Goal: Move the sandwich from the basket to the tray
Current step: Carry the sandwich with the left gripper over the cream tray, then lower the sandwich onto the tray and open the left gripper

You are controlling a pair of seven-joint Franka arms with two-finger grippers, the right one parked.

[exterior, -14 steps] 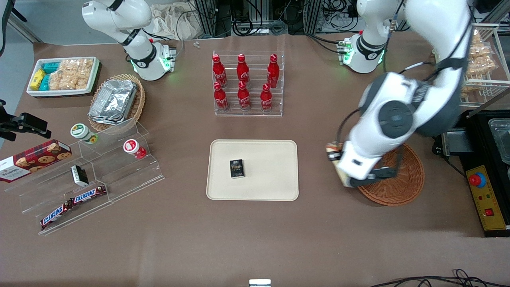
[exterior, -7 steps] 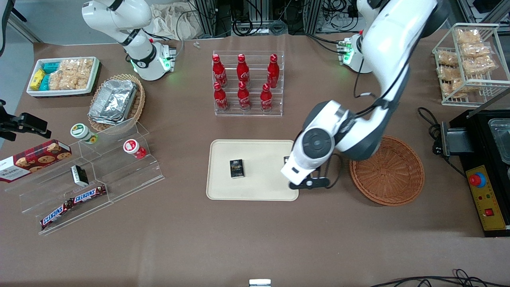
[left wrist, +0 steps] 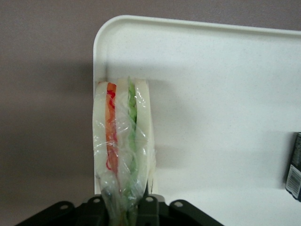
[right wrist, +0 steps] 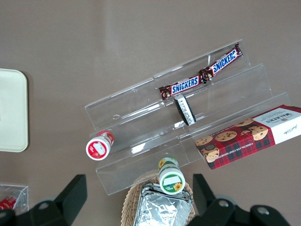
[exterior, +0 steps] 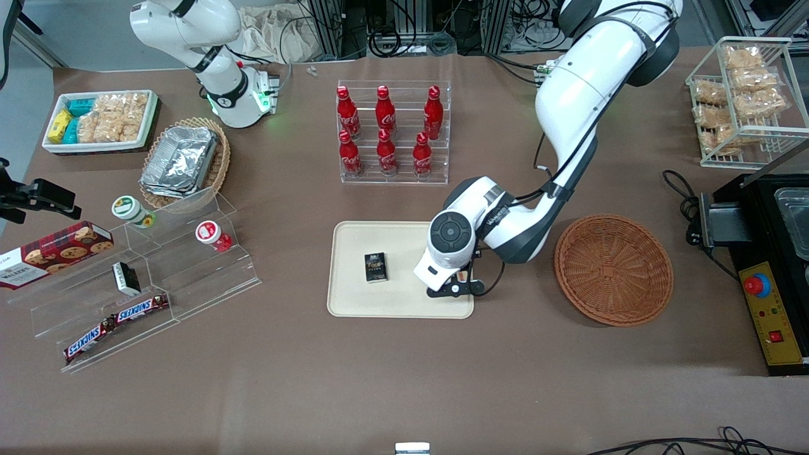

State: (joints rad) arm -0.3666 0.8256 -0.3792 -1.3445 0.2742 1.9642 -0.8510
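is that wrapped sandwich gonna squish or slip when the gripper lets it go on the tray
The sandwich, clamped in the gripper over the tray, is probably soft: its bread bulges. Its glossy wrap looks slippery. Released on its thin edge, it may tip over.

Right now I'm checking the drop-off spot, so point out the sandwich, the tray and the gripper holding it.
sandwich [left wrist: 123, 141], left wrist view, on its wrapped filling edge.
tray [exterior: 398, 303], front view, on bare surface by the rim nearest the camera.
gripper [left wrist: 127, 207], left wrist view, shut on the sandwich, above the tray's corner.
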